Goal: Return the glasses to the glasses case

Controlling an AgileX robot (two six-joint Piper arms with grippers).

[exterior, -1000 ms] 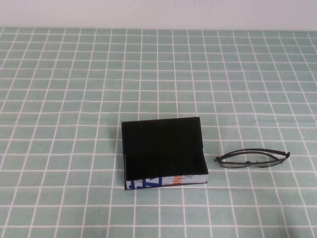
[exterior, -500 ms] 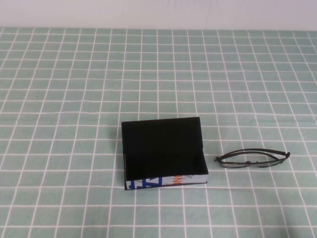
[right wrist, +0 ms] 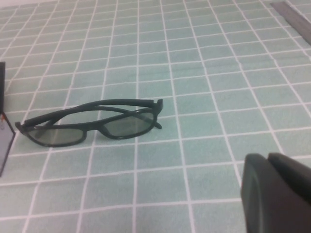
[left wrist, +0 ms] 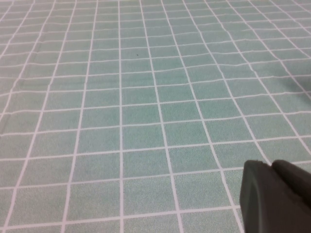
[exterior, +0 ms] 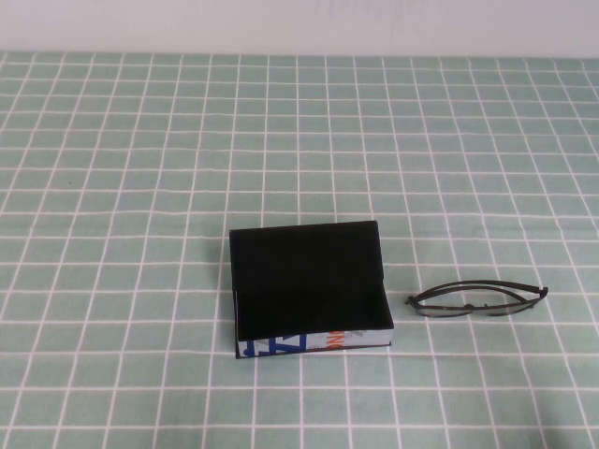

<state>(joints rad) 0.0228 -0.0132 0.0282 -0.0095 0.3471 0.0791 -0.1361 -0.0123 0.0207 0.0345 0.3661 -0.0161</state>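
The glasses case (exterior: 309, 281) lies open in the middle of the table, black inside, lid tipped back, its white printed side (exterior: 314, 343) toward me. The dark-framed glasses (exterior: 477, 299) lie folded on the cloth just right of it, apart from it. In the right wrist view the glasses (right wrist: 92, 126) rest a short way ahead of my right gripper (right wrist: 268, 164), which is shut and empty; a sliver of the case (right wrist: 2, 121) shows beside them. My left gripper (left wrist: 271, 167) is shut over bare cloth, holding nothing. Neither arm shows in the high view.
A green cloth with a white grid (exterior: 140, 187) covers the whole table up to a pale wall (exterior: 299, 23) at the back. A grey strip (right wrist: 291, 14) lies at the cloth's edge beyond the glasses in the right wrist view.
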